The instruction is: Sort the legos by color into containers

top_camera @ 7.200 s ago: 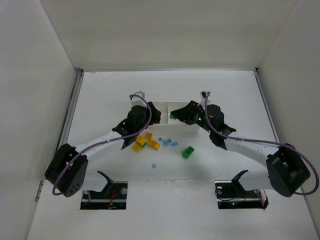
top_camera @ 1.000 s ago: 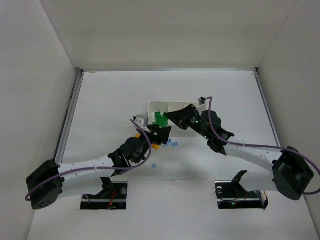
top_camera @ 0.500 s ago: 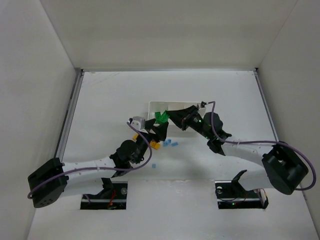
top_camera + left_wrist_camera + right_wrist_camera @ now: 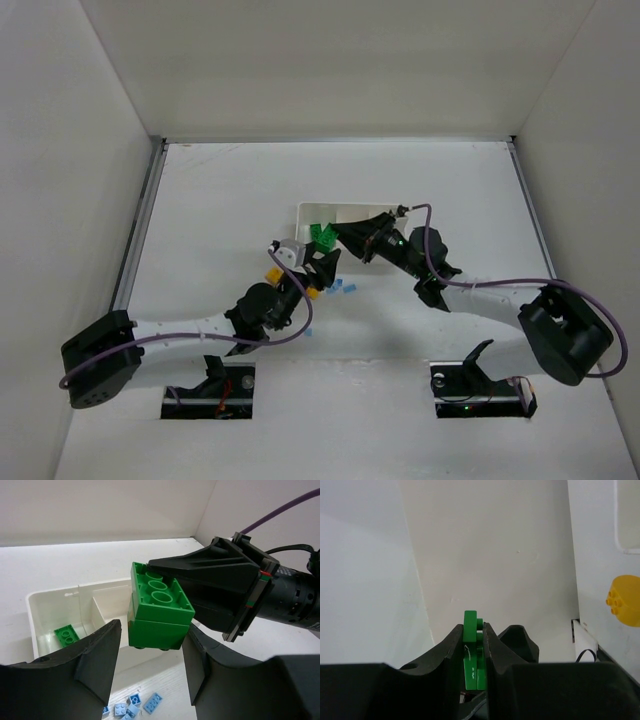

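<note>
While the right gripper (image 4: 474, 630) is clamped flat on a green stack (image 4: 157, 611) of 2 bricks pressed together, the step in hand looks like splitting that pair, or passing it across, before green goes into the tray (image 4: 31, 611). The right jaws are drawn in tight, with only the thin edge of the stack showing between the pads in the right wrist view.

The left gripper (image 4: 151, 630) has its jaws apart, 1 finger on each side of the lower brick. A thin gap shows on 1 side, and on the other it cannot be told whether the pad touches. It holds nothing yet.

The stack hangs in the air over the tray's near edge, with its hollow underside tilted up. Inside the tray, a single green brick (image 4: 66, 634) lies flat in an end compartment. Just outside the tray's near wall a few light blue bricks (image 4: 132, 710) lie on the table (image 4: 200, 200), and a yellow brick (image 4: 272, 274) sits near them, farther from the tray.

The next move probably calls for the left jaws to close squarely on the lower brick alone. The 2 arms would then pull or twist apart without a pad slipping off the smooth sides. Each green brick would then belong in the compartment with the single green brick.
</note>
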